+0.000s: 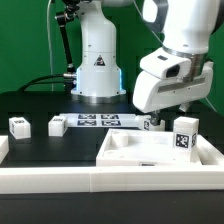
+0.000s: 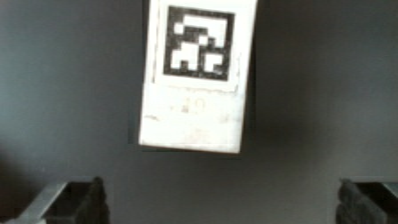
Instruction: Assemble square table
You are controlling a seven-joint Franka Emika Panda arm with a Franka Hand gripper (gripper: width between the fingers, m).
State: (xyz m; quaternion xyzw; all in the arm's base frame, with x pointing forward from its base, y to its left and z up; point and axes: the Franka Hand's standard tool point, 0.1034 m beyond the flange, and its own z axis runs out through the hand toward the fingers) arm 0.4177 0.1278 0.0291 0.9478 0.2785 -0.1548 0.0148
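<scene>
- Hovering above the dark table (image 1: 30, 108), the gripper (image 1: 168, 112) spread wide and clasping nothing.
- Showing both fingers (image 2: 71, 200) bare in the wrist view, with a tagged leg block (image 2: 196, 85) lying ahead of them and not between them.
- Standing just beside the gripper in the exterior view, an upright leg block (image 1: 183, 135) at the near right corner of the square slab (image 1: 125, 148); probably a different piece, though not certain.
- Risking a topple if coming down off-centre, one finger clipping the upright leg block before the other arrives.
- Risking a skewed grip too, by closing across a corner and twisting the piece.
- Risking a scrape on the slab's raised rim, sitting close under the gripper.
- Leaving open room toward the exterior view's left, with two spare leg blocks (image 1: 18, 125) well apart there and the marker board (image 1: 98, 121) lying flat to their right.
- Closing off the near side, a long rail (image 1: 50, 172) running along the front.
</scene>
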